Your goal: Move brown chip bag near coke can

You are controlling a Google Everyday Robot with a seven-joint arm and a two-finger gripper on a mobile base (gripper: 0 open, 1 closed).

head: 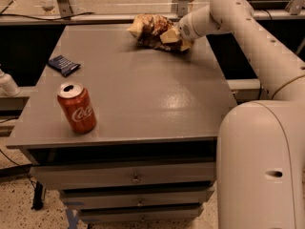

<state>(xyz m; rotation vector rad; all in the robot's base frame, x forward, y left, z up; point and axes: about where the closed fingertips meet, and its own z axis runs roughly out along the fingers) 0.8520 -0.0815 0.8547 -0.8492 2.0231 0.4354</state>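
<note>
The gripper [175, 37] sits at the far edge of the table [157, 99], toward its right corner, buried in the right end of the brown chip bag [147, 27]. Whether it is clamped on the bag or spread against it cannot be told; the wrist and the crumpled foil hide that. The arm [248, 32] reaches in from the right, passing over the table's right edge, and the robot's pale body [262, 166] stands at the near right corner.

The bag lies crumpled on the table top, close to the back edge, with a rail [119, 18] running just behind it.

From the bag, bare grey table top stretches toward the near left, where the coke can [77, 108] stands upright near the front edge and left corner, well apart from the bag. Beside the can, bare surface lies to its right and behind it.

A small dark blue packet [63, 64] lies flat near the left edge, behind the can and apart from it. Below the front edge are drawers [136, 178].
</note>
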